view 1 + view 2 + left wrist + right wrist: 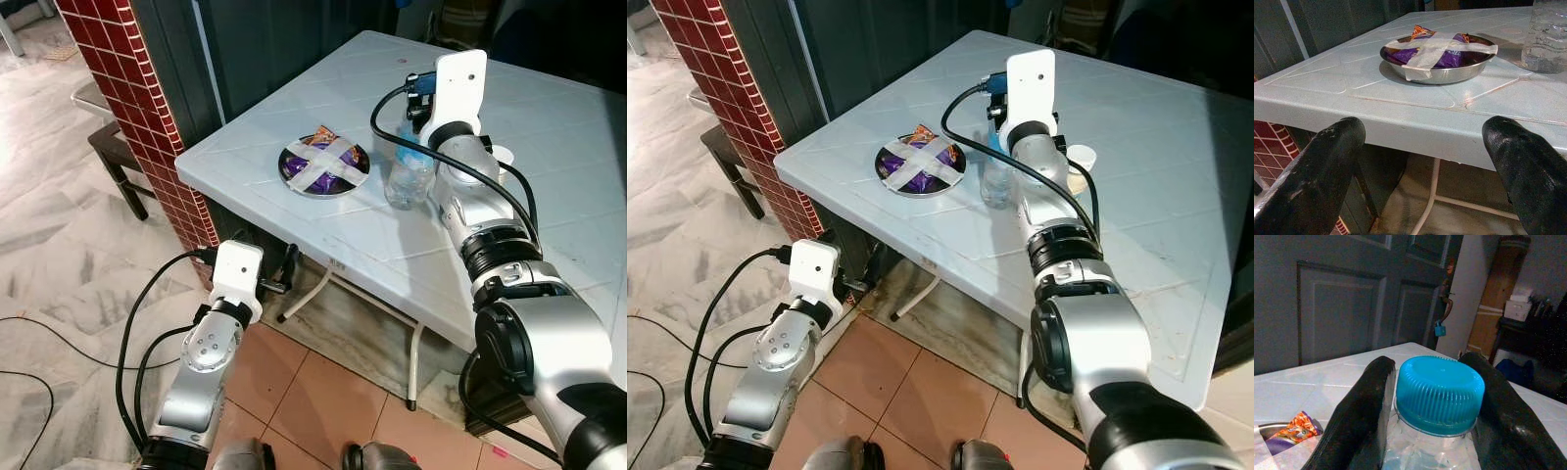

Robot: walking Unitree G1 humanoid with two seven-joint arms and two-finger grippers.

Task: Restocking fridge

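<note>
Currently the right pincer (1432, 431) is at the neck of a clear plastic water bottle (409, 171) standing upright on the white bench (549, 147). Right wrist view: the two black fingers (1359, 416) flank the bottle just under its blue ribbed cap (1440, 392), one on each side, close against the plastic; the pincer is pinching the bottle at the neck. Head views: the right arm reaches forward over the bench, its white wrist housing directly above the bottle.

Bottle position: near the middle of the bench's near half, just beside a round metal dish (324, 164). The two do not touch. The dish holds purple and orange snack packets (1422, 33) and is crossed by two strips of pale tape (1435, 48) forming an X over its rim. A small white cup (1081, 157) stands on the bench on the far side of the right forearm, near the bottle.

Left pincer (1432, 161): held low, just above the level of the bench top, at its near edge, fingers spread wide and holding nothing. Left wrist view looks forward past both fingertips at the bench edge, the dish and the bottle's base.

Surroundings: red-tiled pillar (137, 108) to the robot's left of the bench, a dark stool (118, 157) beside it, dark panelled door (1342, 303) behind the bench. Floor is marble-patterned tile to the left, terracotta tile under the robot. Black cables (59, 343) trail across the floor by the left arm.
</note>
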